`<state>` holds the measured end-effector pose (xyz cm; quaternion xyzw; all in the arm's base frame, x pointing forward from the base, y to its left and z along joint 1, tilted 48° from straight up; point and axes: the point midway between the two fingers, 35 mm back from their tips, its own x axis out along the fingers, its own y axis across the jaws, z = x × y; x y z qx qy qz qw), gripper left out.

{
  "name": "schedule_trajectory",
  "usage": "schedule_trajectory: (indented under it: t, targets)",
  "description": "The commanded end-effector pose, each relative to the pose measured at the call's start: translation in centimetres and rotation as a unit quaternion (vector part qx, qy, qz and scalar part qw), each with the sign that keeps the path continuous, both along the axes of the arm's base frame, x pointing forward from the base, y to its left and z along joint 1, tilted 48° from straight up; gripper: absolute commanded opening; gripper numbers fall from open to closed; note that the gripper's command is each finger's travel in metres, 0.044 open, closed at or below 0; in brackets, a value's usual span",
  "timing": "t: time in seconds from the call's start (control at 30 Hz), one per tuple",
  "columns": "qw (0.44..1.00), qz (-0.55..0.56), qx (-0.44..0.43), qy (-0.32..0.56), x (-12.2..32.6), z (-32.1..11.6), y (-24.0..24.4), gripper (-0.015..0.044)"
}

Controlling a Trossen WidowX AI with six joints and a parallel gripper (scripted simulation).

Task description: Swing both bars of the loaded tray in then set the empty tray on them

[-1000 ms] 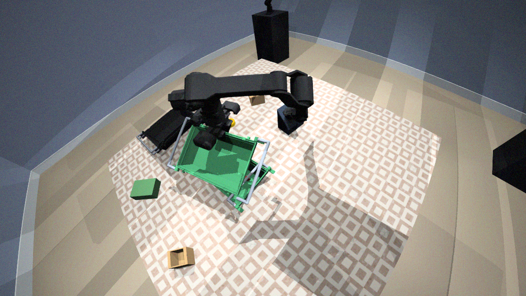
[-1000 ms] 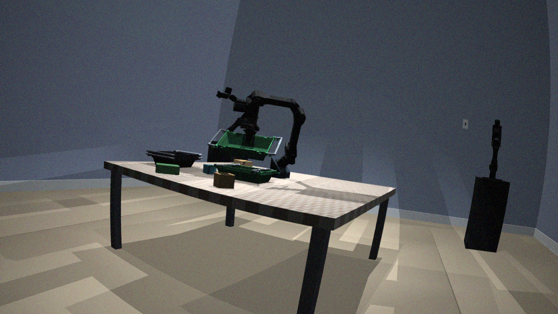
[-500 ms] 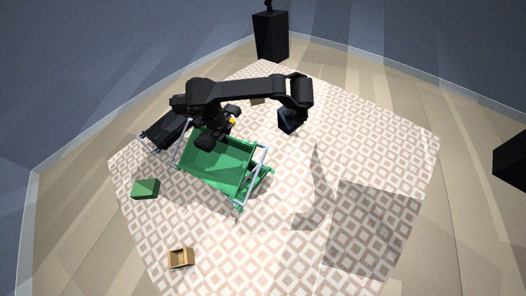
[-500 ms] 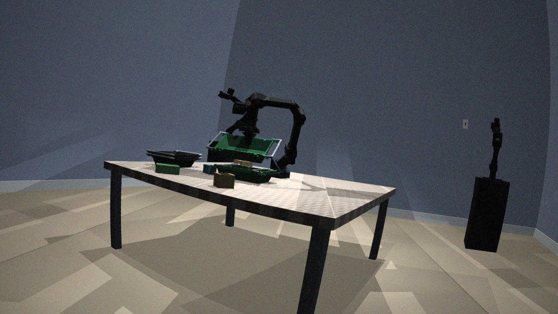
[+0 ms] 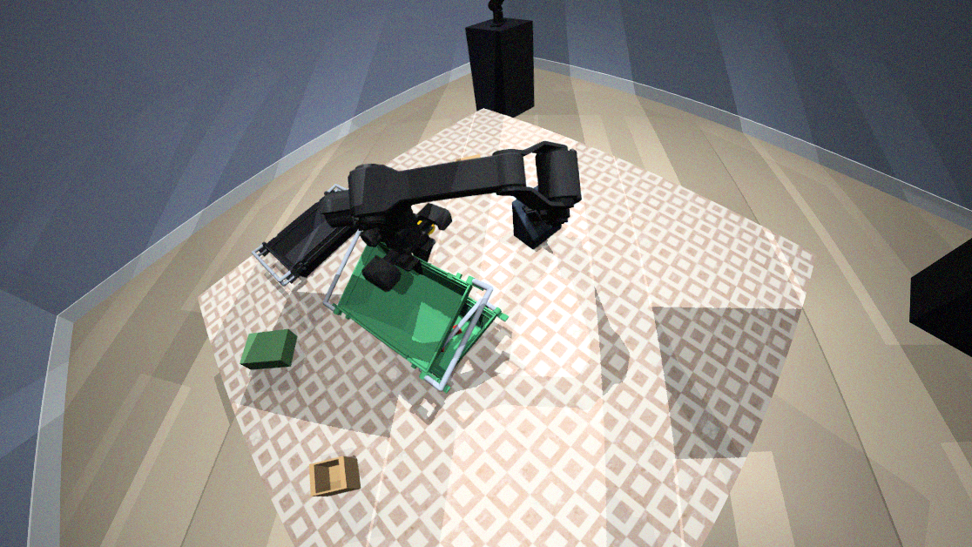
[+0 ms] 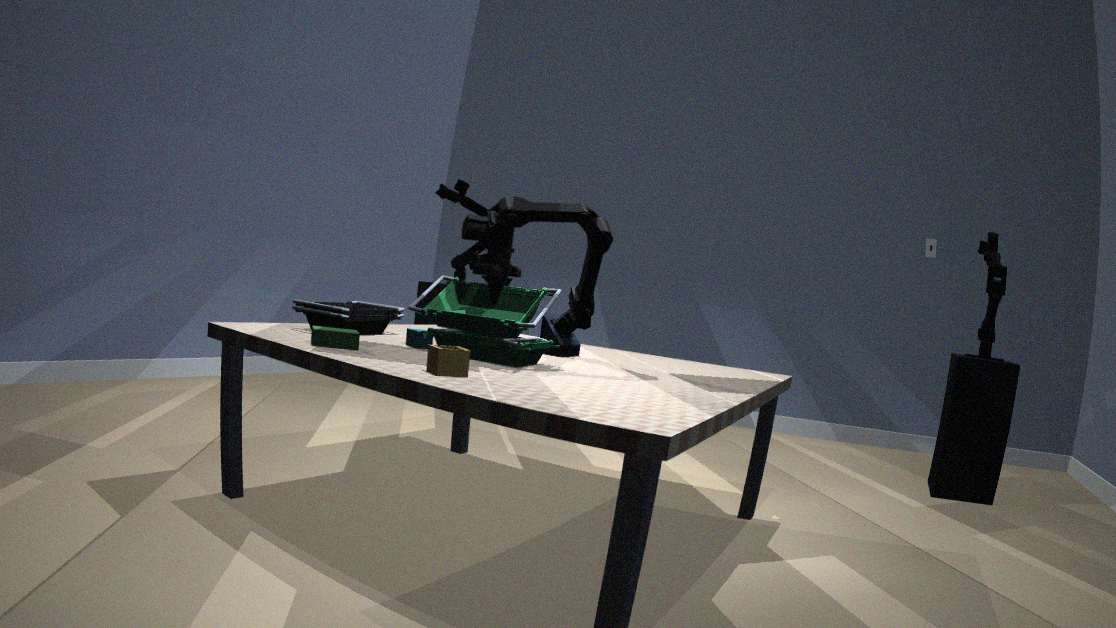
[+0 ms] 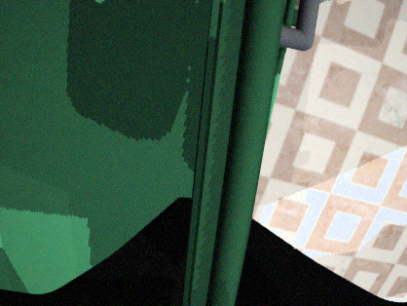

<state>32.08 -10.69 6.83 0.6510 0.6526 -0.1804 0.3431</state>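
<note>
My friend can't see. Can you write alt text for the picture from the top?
A black robot arm's gripper grips the rim of an empty green tray, above another green tray, mostly hidden. A black tray, a green block and a small tan box are around them on the diamond-patterned table.

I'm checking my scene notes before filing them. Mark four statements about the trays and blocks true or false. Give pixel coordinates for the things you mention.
1. The pincer (image 5: pixel 406 254) (image 6: pixel 493 290) is shut on the upper green tray's (image 5: pixel 401 306) (image 6: pixel 487 306) rim. True.
2. The black tray (image 5: pixel 302 238) (image 6: pixel 351 318) is in the pincer. False: it stands on the table (image 5: pixel 529 462) (image 6: pixel 593 390).
3. The upper green tray is above the lower green tray (image 6: pixel 507 349). True.
4. The green block (image 5: pixel 268 348) (image 6: pixel 335 337) is inside a tray. False: it lies on the table.
</note>
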Motion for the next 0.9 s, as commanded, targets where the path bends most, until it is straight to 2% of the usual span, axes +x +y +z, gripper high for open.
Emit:
schedule_trajectory:
  t: [0.0,0.87]
  targets:
    - [1.000,-0.022,0.003,0.004,0.2,-0.1,-0.1,0.0000]
    - [0.999,-0.032,0.008,0.023,-1.1,-0.8,1.5,0.0000]
